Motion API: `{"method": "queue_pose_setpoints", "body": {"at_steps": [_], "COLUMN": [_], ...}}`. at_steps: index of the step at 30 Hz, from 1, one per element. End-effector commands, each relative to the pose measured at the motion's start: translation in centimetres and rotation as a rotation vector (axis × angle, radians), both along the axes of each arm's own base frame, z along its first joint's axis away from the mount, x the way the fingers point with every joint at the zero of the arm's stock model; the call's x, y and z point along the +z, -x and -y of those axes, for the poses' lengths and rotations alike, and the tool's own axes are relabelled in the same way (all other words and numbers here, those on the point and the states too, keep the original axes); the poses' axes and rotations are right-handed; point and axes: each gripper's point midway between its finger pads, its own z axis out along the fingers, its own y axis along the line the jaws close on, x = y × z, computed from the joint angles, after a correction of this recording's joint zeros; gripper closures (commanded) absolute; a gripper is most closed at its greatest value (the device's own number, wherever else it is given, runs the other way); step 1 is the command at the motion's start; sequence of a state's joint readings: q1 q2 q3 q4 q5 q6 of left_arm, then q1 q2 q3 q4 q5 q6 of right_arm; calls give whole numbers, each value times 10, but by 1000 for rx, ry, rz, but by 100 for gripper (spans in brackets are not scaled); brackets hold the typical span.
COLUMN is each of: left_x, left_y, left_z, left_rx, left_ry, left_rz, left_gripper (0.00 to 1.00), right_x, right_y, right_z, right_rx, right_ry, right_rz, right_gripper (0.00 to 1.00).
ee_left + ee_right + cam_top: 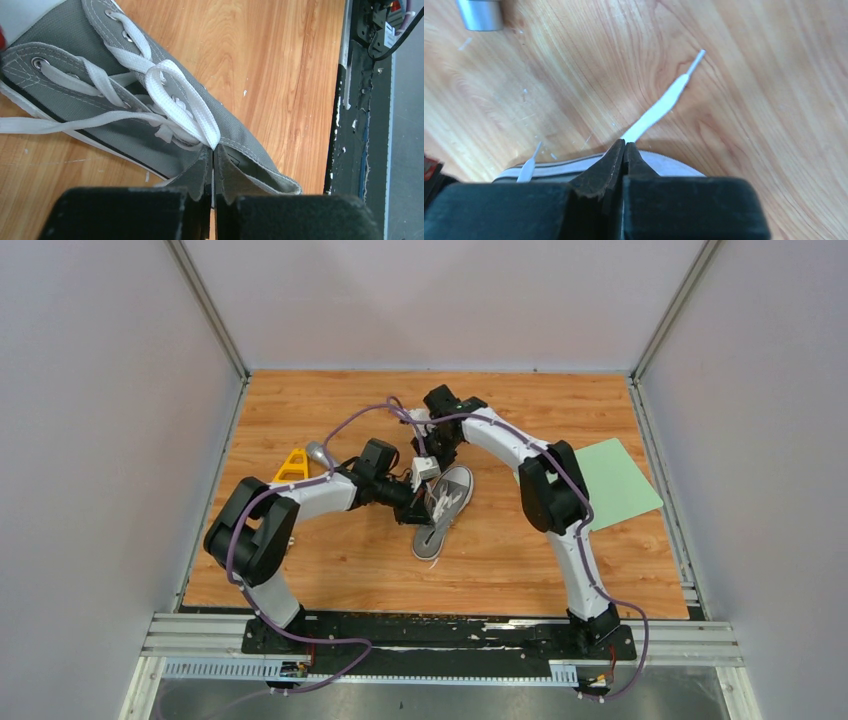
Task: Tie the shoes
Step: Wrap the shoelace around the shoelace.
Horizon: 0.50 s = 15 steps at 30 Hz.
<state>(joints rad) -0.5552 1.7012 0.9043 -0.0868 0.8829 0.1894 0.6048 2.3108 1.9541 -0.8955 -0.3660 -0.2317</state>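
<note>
The shoe [447, 508] is a grey canvas sneaker with a white sole, lying mid-table between both arms. In the left wrist view its laced upper [150, 125] fills the left part of the frame. My left gripper [214, 150] is shut on the tip of a white lace loop [172, 92] just above the shoe's opening. A free lace strand [45, 125] runs off to the left. My right gripper [625, 144] is shut on the other white lace [659, 107]. That lace's tipped end lies on the wood beyond the white toe cap [669, 164]. A second lace tip [529, 167] shows at the left.
A yellow triangular stand [292, 465] and a silver cylinder [320, 452] sit left of the shoe; the cylinder [479, 14] also shows in the right wrist view. A pale green sheet [615, 485] lies at the right. The black base rail [362, 125] borders the table's near edge.
</note>
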Motion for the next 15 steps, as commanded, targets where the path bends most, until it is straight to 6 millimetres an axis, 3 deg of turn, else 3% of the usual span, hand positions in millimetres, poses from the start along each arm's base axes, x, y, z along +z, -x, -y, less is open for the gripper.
{"method": "queue_pose_setpoints", "body": {"at_steps": [1, 4, 9, 15], "left_x": [16, 20, 21, 21], "left_y": [6, 2, 1, 1], "left_z": [-1, 0, 1, 1], "left_rx": [-30, -29, -33, -28], "left_ry": [-2, -5, -16, -16], "left_rz": [26, 31, 25, 18], "left_gripper": [98, 98, 98, 98], "right_x": [85, 100, 98, 48], "right_y": [-10, 0, 5, -2], "right_z": [-6, -6, 0, -3], "right_rx": [-17, -20, -60, -135], "right_ry": [-232, -290, -254, -68], "right_rz": [13, -27, -29, 12], "right_gripper": [100, 100, 100, 54]}}
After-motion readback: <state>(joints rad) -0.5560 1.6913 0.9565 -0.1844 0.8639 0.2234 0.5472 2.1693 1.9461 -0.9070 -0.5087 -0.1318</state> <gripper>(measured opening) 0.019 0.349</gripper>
